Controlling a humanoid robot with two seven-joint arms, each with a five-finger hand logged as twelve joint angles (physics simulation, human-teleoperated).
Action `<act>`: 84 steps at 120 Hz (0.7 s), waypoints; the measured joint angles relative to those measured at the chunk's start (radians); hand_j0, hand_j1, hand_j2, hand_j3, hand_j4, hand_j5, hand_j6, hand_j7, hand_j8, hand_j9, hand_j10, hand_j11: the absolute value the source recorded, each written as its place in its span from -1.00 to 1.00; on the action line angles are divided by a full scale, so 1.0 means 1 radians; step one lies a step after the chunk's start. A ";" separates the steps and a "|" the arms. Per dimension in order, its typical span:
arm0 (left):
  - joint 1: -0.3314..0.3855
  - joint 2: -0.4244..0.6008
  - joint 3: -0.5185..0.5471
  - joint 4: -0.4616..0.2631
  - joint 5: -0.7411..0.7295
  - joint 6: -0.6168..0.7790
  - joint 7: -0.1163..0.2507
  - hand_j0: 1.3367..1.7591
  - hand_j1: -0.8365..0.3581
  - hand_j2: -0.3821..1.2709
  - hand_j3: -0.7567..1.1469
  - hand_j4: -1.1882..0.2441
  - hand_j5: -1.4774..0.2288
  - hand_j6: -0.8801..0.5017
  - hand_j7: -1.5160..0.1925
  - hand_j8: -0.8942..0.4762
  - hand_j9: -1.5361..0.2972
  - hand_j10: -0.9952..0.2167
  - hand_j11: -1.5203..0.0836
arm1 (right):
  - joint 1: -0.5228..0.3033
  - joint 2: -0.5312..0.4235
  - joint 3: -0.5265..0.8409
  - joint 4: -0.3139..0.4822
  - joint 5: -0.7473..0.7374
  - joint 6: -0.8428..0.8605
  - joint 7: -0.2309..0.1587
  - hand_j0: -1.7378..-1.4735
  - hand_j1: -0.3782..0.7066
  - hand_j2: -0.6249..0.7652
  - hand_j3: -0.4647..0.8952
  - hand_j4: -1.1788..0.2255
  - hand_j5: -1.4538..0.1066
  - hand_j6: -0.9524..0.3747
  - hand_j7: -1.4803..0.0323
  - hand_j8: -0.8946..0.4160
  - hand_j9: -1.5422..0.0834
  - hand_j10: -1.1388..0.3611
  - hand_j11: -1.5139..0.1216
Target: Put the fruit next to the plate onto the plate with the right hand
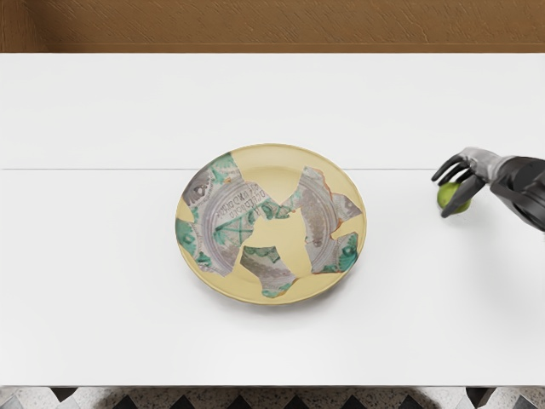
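A small green fruit (450, 195) lies on the white table (102, 281) to the right of the plate, well apart from its rim. The round yellow plate (271, 294) with grey and green patches sits at the table's centre and holds nothing. My right hand (439, 197) comes in from the right edge and hovers at the fruit. Its dark fingers (449, 168) are spread above the fruit and the thumb crosses in front of it. The fingers look relaxed rather than clamped. Part of the fruit is hidden behind the hand.
A thin seam runs across the table at the plate's upper edge. A brown wall stands behind the table's far edge. A checkered floor shows below the near edge.
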 joint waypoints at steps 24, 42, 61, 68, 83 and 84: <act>0.000 0.000 0.000 0.000 0.000 0.000 0.000 0.52 0.98 -0.54 -0.20 0.66 0.73 0.27 0.77 0.30 0.68 0.64 0.90 | 0.002 -0.001 0.157 0.000 0.029 0.157 0.000 -0.39 0.11 0.58 -0.31 -0.27 -0.35 -0.34 -0.24 -0.12 -0.27 -0.21 -0.31; 0.000 0.000 0.000 0.000 0.000 0.000 0.000 0.52 0.98 -0.54 -0.20 0.66 0.73 0.27 0.77 0.30 0.68 0.64 0.90 | 0.002 -0.001 0.236 0.000 0.044 0.237 0.000 -0.39 0.09 0.55 -0.31 -0.27 -0.38 -0.34 -0.25 -0.11 -0.30 -0.20 -0.33; 0.000 0.000 0.000 0.000 0.000 0.000 0.000 0.52 0.98 -0.54 -0.20 0.66 0.73 0.27 0.77 0.30 0.68 0.64 0.90 | 0.002 -0.001 0.276 0.000 0.059 0.286 0.000 -0.39 0.08 0.53 -0.32 -0.29 -0.37 -0.42 -0.26 -0.15 -0.28 -0.19 -0.32; 0.000 0.000 0.000 0.000 0.000 0.000 0.000 0.52 0.98 -0.54 -0.20 0.66 0.73 0.27 0.77 0.30 0.68 0.64 0.90 | 0.003 0.000 0.302 0.001 0.074 0.315 0.000 -0.39 0.11 0.55 -0.32 -0.29 -0.37 -0.43 -0.26 -0.15 -0.27 -0.18 -0.31; 0.000 0.000 0.000 0.000 0.000 0.000 0.000 0.52 0.98 -0.54 -0.20 0.66 0.73 0.27 0.77 0.30 0.68 0.64 0.90 | 0.008 0.007 0.336 0.002 0.090 0.358 0.000 -0.39 0.14 0.53 -0.32 -0.30 -0.36 -0.43 -0.26 -0.14 -0.26 -0.16 -0.30; 0.000 0.000 0.000 0.000 0.000 0.000 0.000 0.52 0.98 -0.54 -0.20 0.66 0.73 0.27 0.77 0.30 0.68 0.64 0.90 | 0.009 0.008 0.338 0.003 0.091 0.360 0.000 -0.39 0.14 0.54 -0.32 -0.30 -0.36 -0.44 -0.26 -0.14 -0.26 -0.15 -0.30</act>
